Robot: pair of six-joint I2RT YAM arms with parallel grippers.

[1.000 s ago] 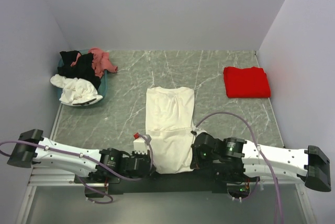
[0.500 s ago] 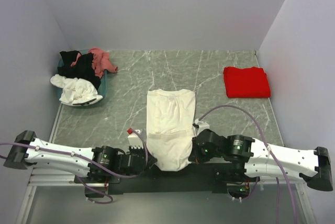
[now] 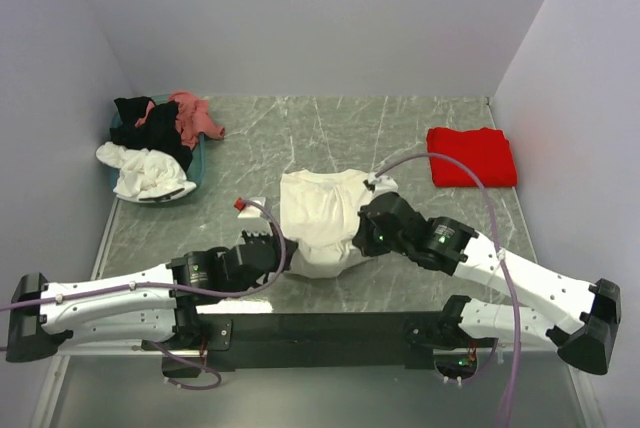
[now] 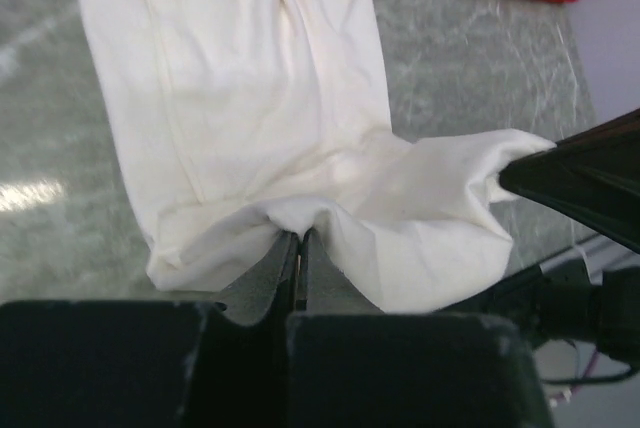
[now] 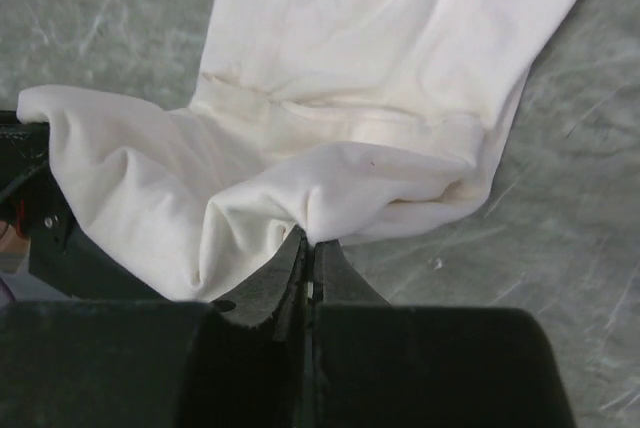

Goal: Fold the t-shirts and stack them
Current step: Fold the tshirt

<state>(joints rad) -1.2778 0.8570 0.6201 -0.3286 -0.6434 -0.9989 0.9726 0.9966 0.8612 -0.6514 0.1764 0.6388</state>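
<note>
The left end effector (image 4: 300, 246) is pinched tight on the near edge of the cream t-shirt (image 3: 322, 210). The right end effector (image 5: 310, 240) pinches that edge too. The shirt lies in the middle of the table (image 3: 420, 128). The red t-shirt (image 3: 471, 156), folded it seems, sits far right.

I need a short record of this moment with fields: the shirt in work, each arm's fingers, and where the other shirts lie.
Shirt in work: large cream soft cloth t-shirt, mid-table, near hem lifted and bunched
Left arm: left fingers shut on that hem
Right arm: right fingers shut on the same hem
Folded: bright red cloth t-shirt, far right
Waiting: heap of black, pink and white cloth shirts, far left
Surface: grey marbled table
</note>
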